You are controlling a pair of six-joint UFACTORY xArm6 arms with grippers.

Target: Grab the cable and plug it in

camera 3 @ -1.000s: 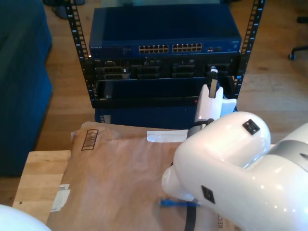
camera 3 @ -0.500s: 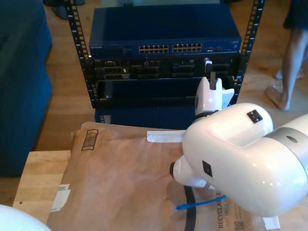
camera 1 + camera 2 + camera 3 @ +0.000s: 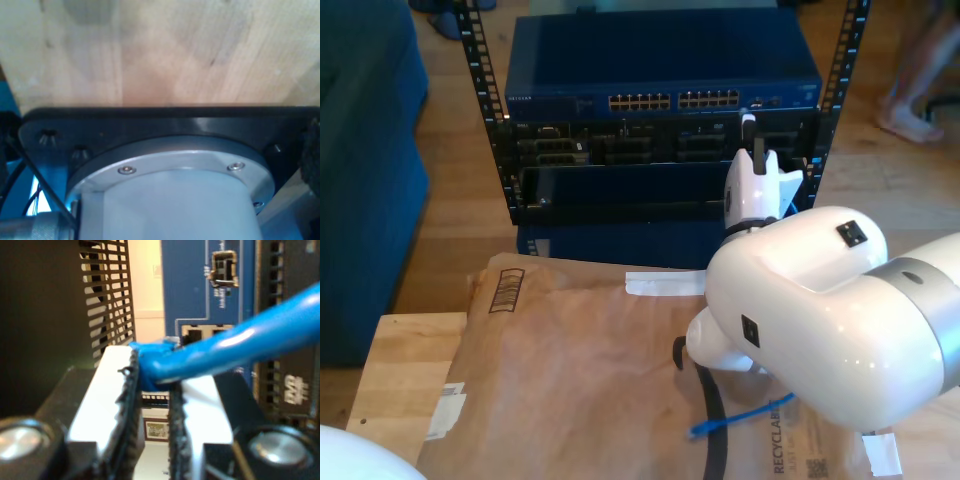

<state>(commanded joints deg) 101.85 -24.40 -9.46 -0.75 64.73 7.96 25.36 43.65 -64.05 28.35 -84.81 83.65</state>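
blue cable (image 3: 740, 415): 1 | thick black printed curve: 1 | white robot arm (image 3: 820, 320): 1 in full, a second white shape (image 3: 350, 455) at the exterior view's lower left corner | blue network switch (image 3: 660, 60): 1, port blocks (image 3: 675, 101): 2 | brown paper sheet (image 3: 570, 380): 1 | wooden table (image 3: 405, 360): 1 | rack rails (image 3: 480, 70): 2

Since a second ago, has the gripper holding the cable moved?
Yes. My second gripper rose toward the blue switch in the exterior view, lifting the cable.

"RECYCLABLE" printed on brown paper mailer (image 3: 570, 370) (partly hidden by arm); "DVD" logo on drive front (image 3: 295, 395).
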